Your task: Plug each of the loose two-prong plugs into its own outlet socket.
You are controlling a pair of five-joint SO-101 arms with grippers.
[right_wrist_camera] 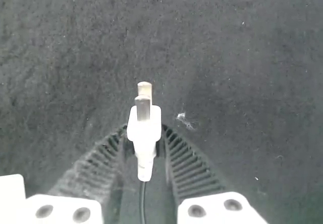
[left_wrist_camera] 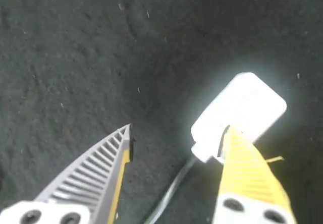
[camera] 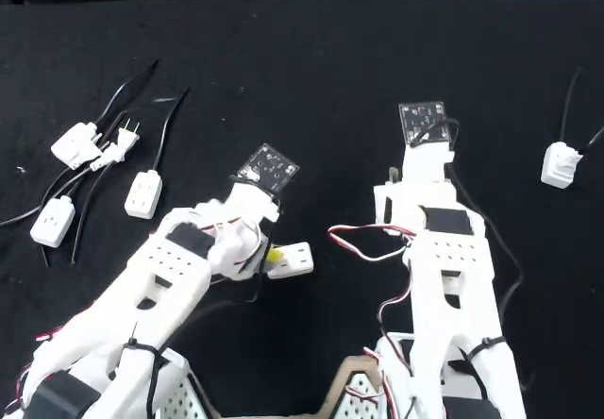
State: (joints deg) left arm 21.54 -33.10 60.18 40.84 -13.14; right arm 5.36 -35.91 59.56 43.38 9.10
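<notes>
Little is judged done: a two-prong plug [right_wrist_camera: 144,115] is clamped in the right gripper [right_wrist_camera: 144,131], right of the outlet socket [left_wrist_camera: 239,110] touched by the wide-parted left gripper [left_wrist_camera: 175,131], and these are not yet joined.

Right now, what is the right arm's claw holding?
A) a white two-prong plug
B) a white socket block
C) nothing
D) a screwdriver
A: in the right wrist view the right gripper is shut on a white plug, with the plug's two prongs sticking out ahead of the fingers.
</notes>
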